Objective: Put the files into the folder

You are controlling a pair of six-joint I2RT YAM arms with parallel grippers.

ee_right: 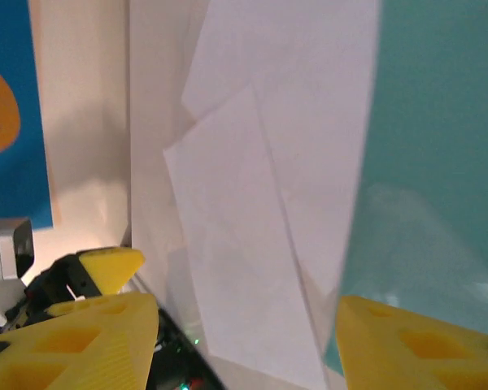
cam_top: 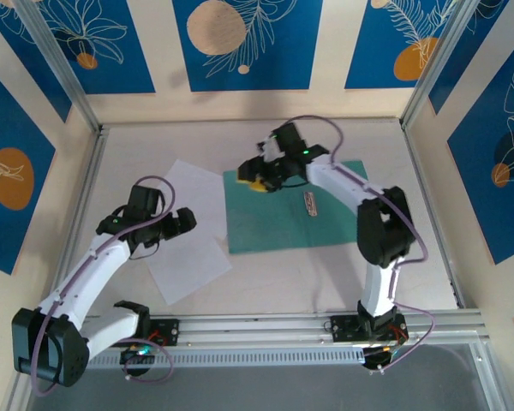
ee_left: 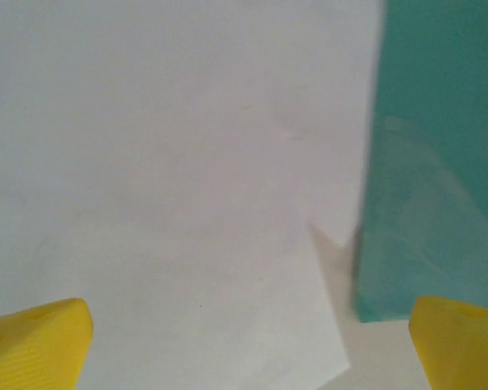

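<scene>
A thin, flat teal-green card folder (cam_top: 291, 224) lies open on the pale table (cam_top: 325, 282), right of centre, with a small silver metal clip (cam_top: 309, 204) on its inner face near the fold. Two plain white rectangular paper sheets lie outside it, on the table to its left. The farther paper sheet (cam_top: 193, 184) sits askew, one corner reaching the folder's far left edge. The nearer paper sheet (cam_top: 188, 267) lies towards the near edge, also turned at an angle. In the right wrist view the two sheets (ee_right: 228, 244) overlap just beside the folder's (ee_right: 439, 146) left border. The left gripper (cam_top: 187, 223) hangs over the place where the sheets meet. Its yellow fingers (ee_left: 32, 345) are spread wide and hold nothing, and white paper and the folder's (ee_left: 439, 162) near left corner lie below them. The right gripper (cam_top: 259, 178) is above the folder's far left corner. Its yellow fingers (ee_right: 81, 341) stand apart and grasp nothing, and paper and teal card show in the gap beneath.
</scene>
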